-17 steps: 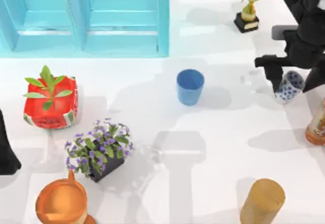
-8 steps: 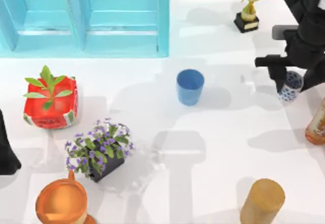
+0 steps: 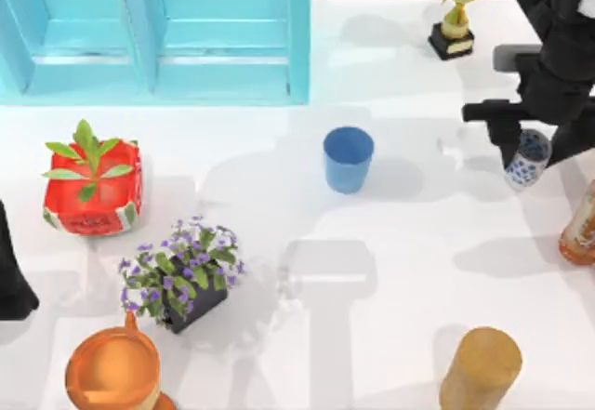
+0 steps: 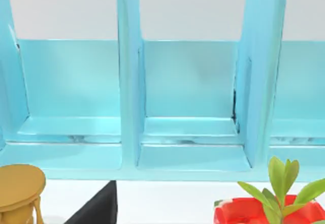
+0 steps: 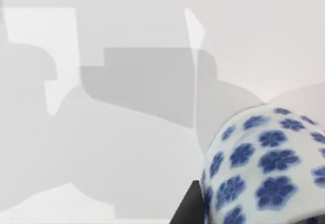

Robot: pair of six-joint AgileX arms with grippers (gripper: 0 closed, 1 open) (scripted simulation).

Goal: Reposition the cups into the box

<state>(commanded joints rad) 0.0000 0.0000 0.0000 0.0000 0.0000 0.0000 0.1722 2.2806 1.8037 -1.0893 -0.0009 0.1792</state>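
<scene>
A white cup with a dark blue flower pattern (image 3: 527, 161) hangs tilted at the right side of the table, and my right gripper (image 3: 532, 148) is shut on it. In the right wrist view the same cup (image 5: 269, 168) sits close up over the white table, with a dark finger (image 5: 189, 209) beside it. The plain blue cup (image 3: 348, 159) stands upright near the middle of the table, well to the left of the right gripper. The large turquoise box (image 3: 299, 33) with inner partitions lies at the back left; its compartments (image 4: 190, 92) are seen in the left wrist view. My left arm (image 3: 11, 275) is parked at the left edge.
A red planter (image 3: 93, 191) and a pot of purple flowers (image 3: 186, 275) stand at the left, and an orange copper mug (image 3: 113, 370) at the front left. A tan wooden cylinder (image 3: 481, 370) stands at the front right, a gold trophy (image 3: 456, 10) at the back right, and an orange object (image 3: 581, 229) at the right edge.
The white cup has shifted slightly and changed its tilt in my right gripper, which moved a little to the left. The blue cup and left arm have not moved.
</scene>
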